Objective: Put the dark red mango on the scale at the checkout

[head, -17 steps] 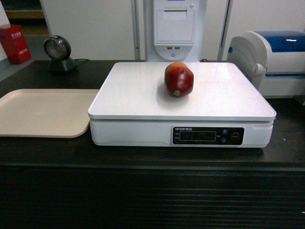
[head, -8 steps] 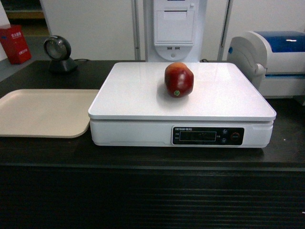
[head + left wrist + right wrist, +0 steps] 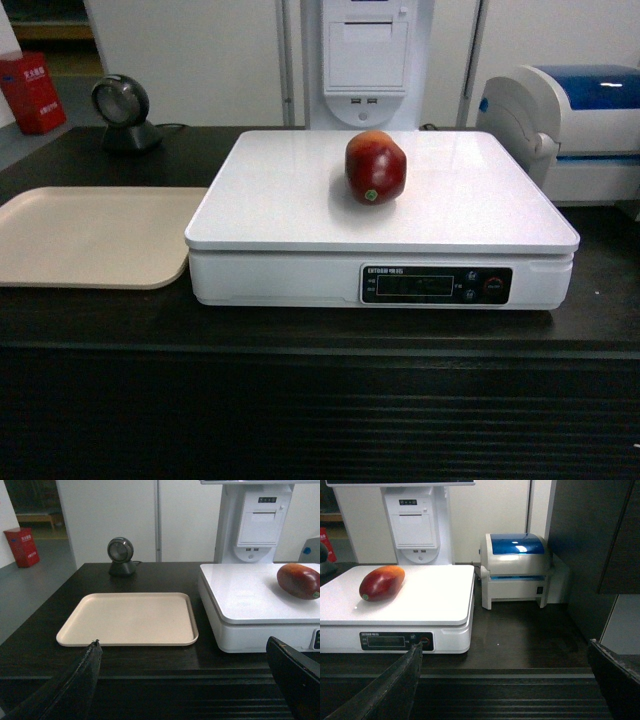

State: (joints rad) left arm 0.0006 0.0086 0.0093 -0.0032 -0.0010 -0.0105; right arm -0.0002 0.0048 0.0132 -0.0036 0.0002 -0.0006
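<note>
The dark red mango (image 3: 376, 167) lies on its side near the middle of the scale (image 3: 300, 200) platter, on the counter (image 3: 300, 330), touched by neither hand. The left hand (image 3: 185, 680) and right hand (image 3: 505, 680) each show fingers spread wide apart and empty, held back at the counter's front edge. The placement appears complete; keep both hands clear of the platter so nothing disturbs the fruit or the reading, and avoid brushing the beige tray (image 3: 130, 617).

Dark red mango (image 3: 299, 580) rests on the scale (image 3: 245, 597) beside a beige tray (image 3: 131, 618).
</note>
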